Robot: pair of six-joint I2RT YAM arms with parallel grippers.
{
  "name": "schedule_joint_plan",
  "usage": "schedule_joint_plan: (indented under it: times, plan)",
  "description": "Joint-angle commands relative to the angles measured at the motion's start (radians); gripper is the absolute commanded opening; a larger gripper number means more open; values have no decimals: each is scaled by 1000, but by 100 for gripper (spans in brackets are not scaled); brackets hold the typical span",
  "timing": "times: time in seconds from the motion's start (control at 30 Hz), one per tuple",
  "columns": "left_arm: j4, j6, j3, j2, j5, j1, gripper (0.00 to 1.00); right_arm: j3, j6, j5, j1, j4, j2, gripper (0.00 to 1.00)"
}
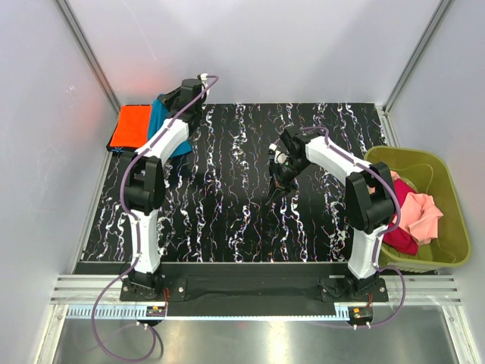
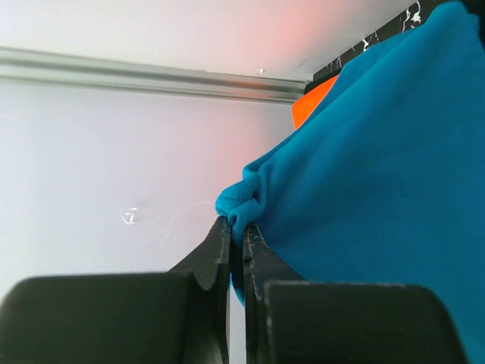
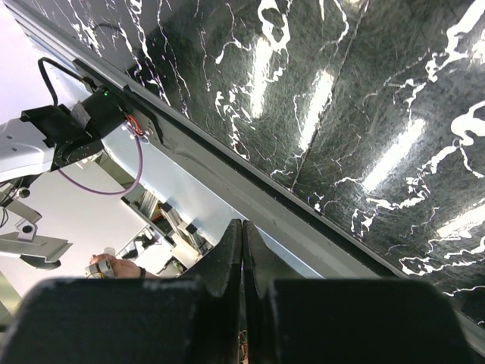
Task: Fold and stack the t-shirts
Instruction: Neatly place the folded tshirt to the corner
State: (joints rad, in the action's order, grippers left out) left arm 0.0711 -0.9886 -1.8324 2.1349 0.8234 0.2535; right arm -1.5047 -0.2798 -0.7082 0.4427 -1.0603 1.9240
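Top view first: the left gripper (image 1: 176, 98) is way out at the far left corner of the table (image 1: 227, 197), right on the teal shirt (image 1: 160, 121). That shirt hangs from the gripper, partly under the arm. Touching it on the left is the orange shirt (image 1: 130, 125), lying flat and squared off in the corner. The right gripper (image 1: 275, 188) hangs over the middle of the table, a bit right of centre, pointing down with no cloth near it. The bin (image 1: 451, 197) sits off the right edge of the table, with a pink shirt (image 1: 421, 216) crumpled on top of a magenta shirt (image 1: 402, 239) inside.

Left wrist cam: the fingers (image 2: 220, 246) are clamped tight on a bunched-up fold of the teal shirt, and the rest of the cloth fills the right side of the picture. There's a sliver of orange peeking out behind it and a white wall (image 2: 114, 152) beyond.

Right wrist cam: the jaws are pressed together with nothing between them, so clenched and empty. Past the tips there's bare marbled tabletop and its near edge, with a robot arm and a person's hand beyond it on the left.
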Motion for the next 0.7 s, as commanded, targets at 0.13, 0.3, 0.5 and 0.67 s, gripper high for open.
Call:
schedule_joint_plan:
  times: [0.13, 0.3, 0.5, 0.67]
  plan:
    - [-37, -81, 41, -142, -64, -37, 0, -57, 8, -23, -4, -4, 24, 3]
    - [-42, -99, 53, -159, -90, -60, 0, -55, 8, -28, -4, -4, 30, 3]
    - [-37, -122, 82, -194, -132, -74, 0, -55, 8, -34, -4, -6, 38, 3]
    - [-42, -133, 73, -165, -144, -83, 0, -77, 8, -34, -6, -12, 55, 3]
